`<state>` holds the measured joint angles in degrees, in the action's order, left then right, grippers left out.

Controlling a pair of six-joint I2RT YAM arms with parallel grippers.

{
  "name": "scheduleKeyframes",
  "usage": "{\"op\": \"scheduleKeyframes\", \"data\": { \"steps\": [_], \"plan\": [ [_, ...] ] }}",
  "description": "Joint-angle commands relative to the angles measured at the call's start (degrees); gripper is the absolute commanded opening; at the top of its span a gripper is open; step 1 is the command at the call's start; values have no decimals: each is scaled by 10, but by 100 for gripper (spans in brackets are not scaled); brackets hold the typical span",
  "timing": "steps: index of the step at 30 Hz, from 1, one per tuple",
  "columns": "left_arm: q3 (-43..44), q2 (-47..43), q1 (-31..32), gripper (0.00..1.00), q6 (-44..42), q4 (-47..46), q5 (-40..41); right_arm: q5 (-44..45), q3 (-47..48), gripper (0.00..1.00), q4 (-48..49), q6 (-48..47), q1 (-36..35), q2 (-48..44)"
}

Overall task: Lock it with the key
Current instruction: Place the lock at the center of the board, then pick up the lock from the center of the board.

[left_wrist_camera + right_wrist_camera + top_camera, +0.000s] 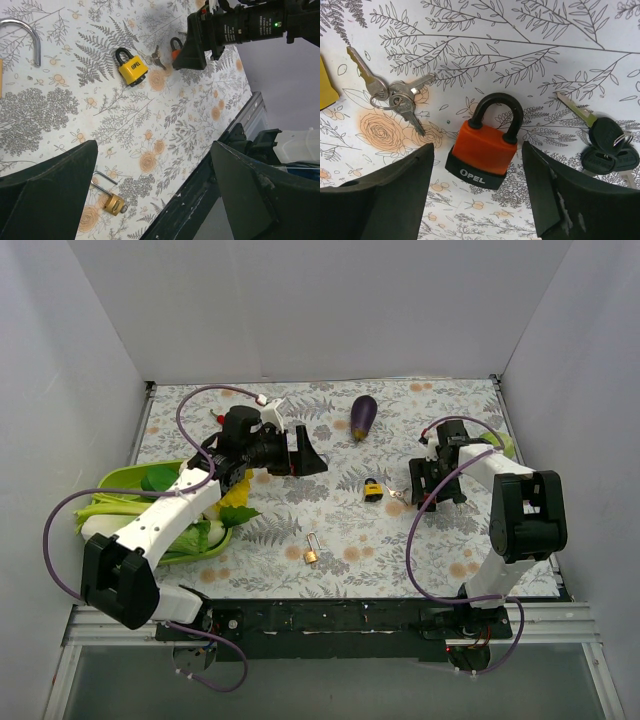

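Orange OPEL padlock [485,150] lies flat on the fern-print table [270,530] at the right side, shackle seated in its body, directly btwn the fingers of the R gripper [477,150]. Its jaws are spread wide, one finger on either side of the lock, neither visibly touching it.

The L arm reaches over mid-table. The L gripper [305,455] hangs above the cloth w/ jaws wide and nothing btwn them.

A green tray [115,480] of leafy veg sits at the left edge, partly under the L arm. An eggplant [363,416] lies toward the far centre, well apart from the locks.

A yellow OPEL padlock [373,489] lies near the R gripper, on the side toward table centre. A small brass padlock [312,552] lies closer to the arm bases, apart from both.

Silver keys on a ring [392,95] lie btwn the yellow and orange locks. Black-headed keys [605,145] lie just beside the orange lock on its other side.
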<state>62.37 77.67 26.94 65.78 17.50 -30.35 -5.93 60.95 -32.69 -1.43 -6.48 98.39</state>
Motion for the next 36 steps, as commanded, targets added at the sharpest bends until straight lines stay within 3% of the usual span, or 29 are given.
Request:
{"op": "scheduleKeyframes", "data": {
  "steps": [1, 4, 7, 9, 14, 15, 21, 29, 36],
  "plan": [
    [39, 8, -2, 98, -49, 37, 31, -9, 26, 80, -13, 1, 2, -8],
    [52, 13, -2, 98, -85, 53, 12, -21, 39, 81, -26, -8, 2, -18],
    [47, -1, -2, 98, -186, 63, -48, -42, 53, 83, -34, -30, 2, -43],
    [47, -12, -2, 98, -301, 82, -105, -55, 68, 85, -48, -44, 2, -64],
    [46, -24, 0, 98, -655, 265, -187, -115, 102, 93, -87, -93, 1, -103],
    [42, -26, 2, 98, -794, 318, -189, -126, 108, 94, -91, -100, 1, -107],
    [25, 7, 38, 94, -1108, 425, -180, -206, 117, 95, -115, -123, 2, -130],
    [-1, 85, 150, 84, -1240, 405, -105, -281, 77, 97, -105, -82, 21, -161],
    [7, 170, 184, 74, -1313, 411, -52, -315, 59, 98, -109, -75, 38, -169]
  ]
}}
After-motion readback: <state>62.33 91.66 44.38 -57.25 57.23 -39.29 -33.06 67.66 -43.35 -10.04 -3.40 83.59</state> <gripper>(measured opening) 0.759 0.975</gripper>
